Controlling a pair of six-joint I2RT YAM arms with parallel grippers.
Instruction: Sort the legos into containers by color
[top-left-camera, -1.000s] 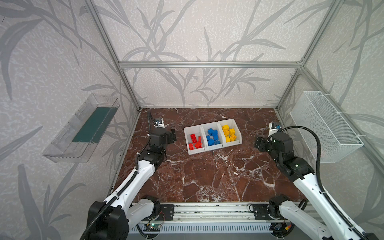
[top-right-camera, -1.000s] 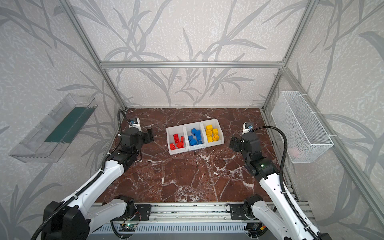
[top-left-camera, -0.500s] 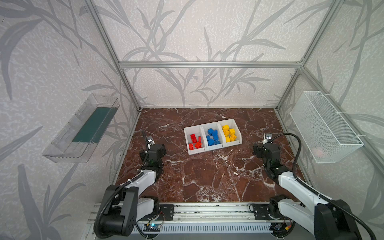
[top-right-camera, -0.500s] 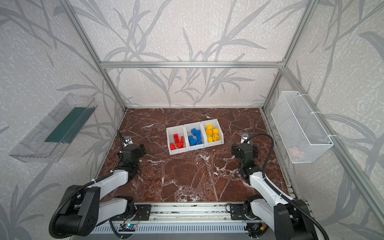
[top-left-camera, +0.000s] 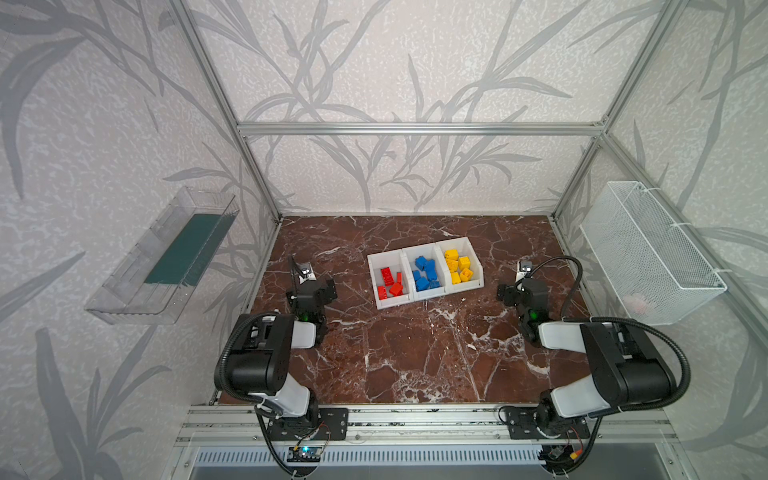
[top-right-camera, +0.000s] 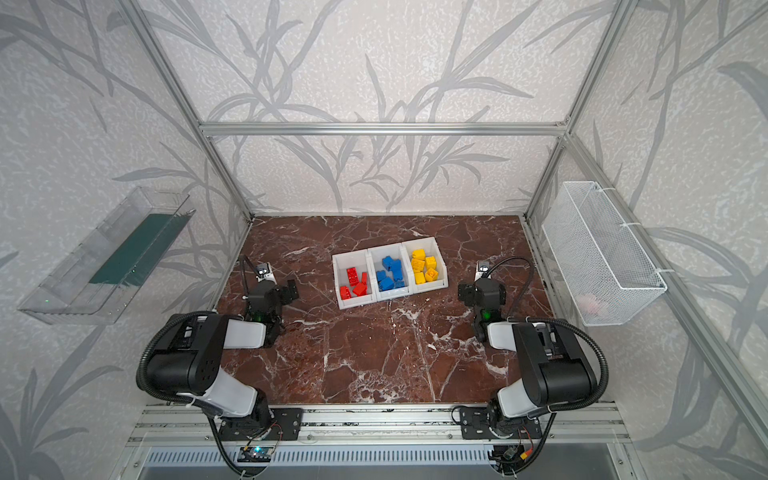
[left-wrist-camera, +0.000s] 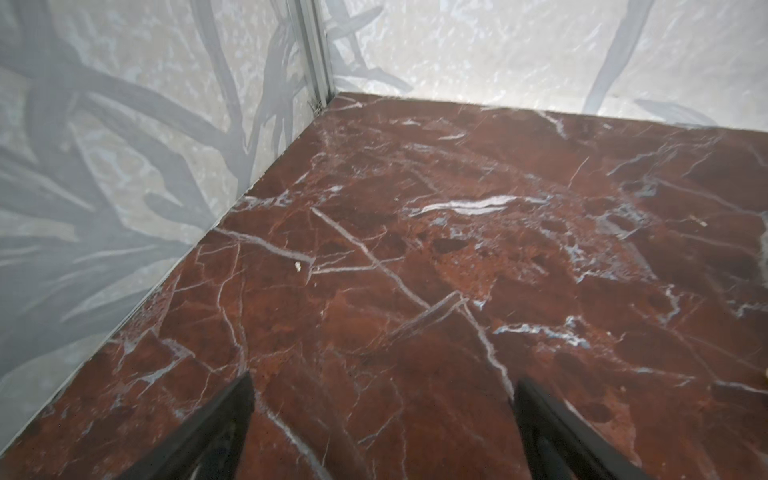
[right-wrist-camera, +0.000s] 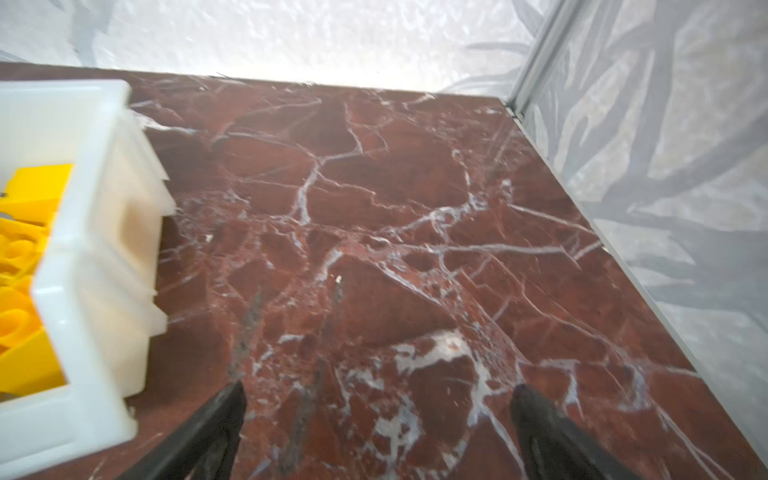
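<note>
While legos (top-left-camera: 424, 272) lie sorted by color in bins (top-left-camera: 392, 302), left gripper (left-wrist-camera: 382, 380) and right gripper (right-wrist-camera: 378, 386) stand wide open, empty, flanking bins.

White bin (right-wrist-camera: 83, 249) of yellow legos (right-wrist-camera: 29, 195), blurred and cropped in the right wrist view; pink object (top-left-camera: 636, 302) in the wire basket (top-left-camera: 648, 249), too faint to identify.
</note>
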